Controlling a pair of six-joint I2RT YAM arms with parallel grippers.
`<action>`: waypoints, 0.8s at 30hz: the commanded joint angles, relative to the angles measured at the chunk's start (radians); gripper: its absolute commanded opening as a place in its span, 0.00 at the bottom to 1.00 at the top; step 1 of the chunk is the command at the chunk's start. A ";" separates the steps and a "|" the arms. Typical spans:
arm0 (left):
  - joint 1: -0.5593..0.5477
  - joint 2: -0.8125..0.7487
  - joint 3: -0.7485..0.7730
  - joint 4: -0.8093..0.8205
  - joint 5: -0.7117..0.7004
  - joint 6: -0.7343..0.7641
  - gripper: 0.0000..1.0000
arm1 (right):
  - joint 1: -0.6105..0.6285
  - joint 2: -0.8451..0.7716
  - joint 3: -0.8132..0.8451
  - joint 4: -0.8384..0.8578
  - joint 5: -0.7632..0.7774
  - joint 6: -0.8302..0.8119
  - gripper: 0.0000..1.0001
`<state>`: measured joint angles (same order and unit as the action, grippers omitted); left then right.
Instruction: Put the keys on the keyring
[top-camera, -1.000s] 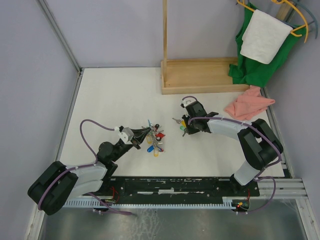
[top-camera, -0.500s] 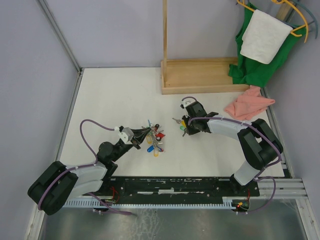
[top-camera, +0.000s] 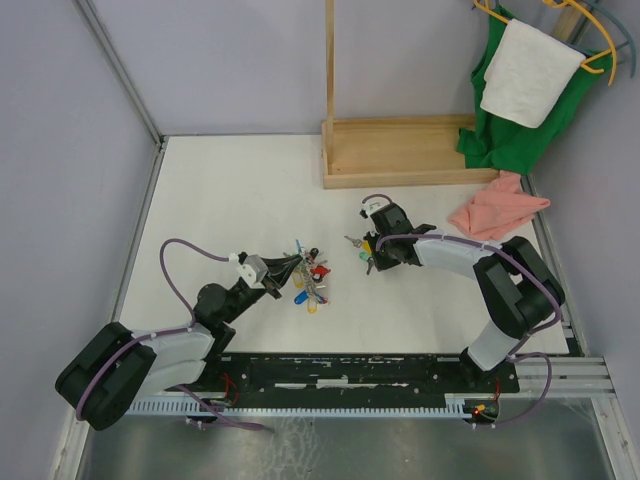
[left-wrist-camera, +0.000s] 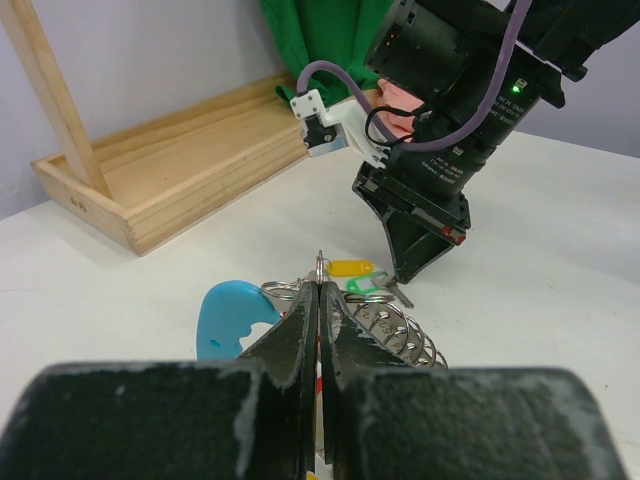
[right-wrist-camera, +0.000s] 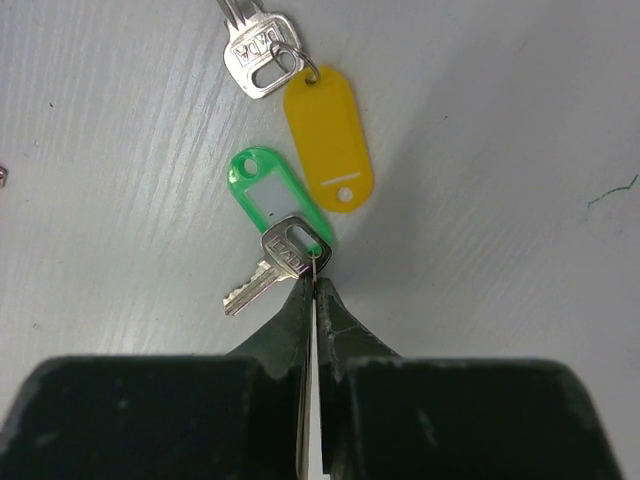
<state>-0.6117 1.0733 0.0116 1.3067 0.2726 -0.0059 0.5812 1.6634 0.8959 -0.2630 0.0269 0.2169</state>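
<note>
In front of the wooden tray (top-camera: 400, 140) holding a post (top-camera: 329, 80), the right tool (right-wrist-camera: 312, 285) pinches the ring of the green-tagged key (right-wrist-camera: 288, 252), whose tag lies parallel with the yellow-tagged key (right-wrist-camera: 262, 55). Farther from the tray, the left tool (left-wrist-camera: 320, 300) clamps the keyring (left-wrist-camera: 225, 318).

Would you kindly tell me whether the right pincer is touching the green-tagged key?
Touching. The right wrist view shows the right pincer shut, with its tips meeting the small ring at the head of the green-tagged key and no gap between them.
</note>
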 joint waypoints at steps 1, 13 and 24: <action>0.006 -0.007 -0.002 0.096 0.023 0.011 0.03 | -0.002 -0.055 0.012 -0.026 0.021 -0.027 0.04; 0.009 0.032 0.047 0.149 0.041 -0.042 0.03 | 0.001 -0.281 0.138 -0.221 -0.120 -0.172 0.01; 0.076 0.152 0.062 0.373 0.247 -0.060 0.03 | 0.002 -0.351 0.163 -0.233 -0.424 -0.366 0.01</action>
<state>-0.5598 1.1824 0.0448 1.4425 0.4030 -0.0303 0.5816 1.3231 1.0073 -0.4911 -0.2443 -0.0540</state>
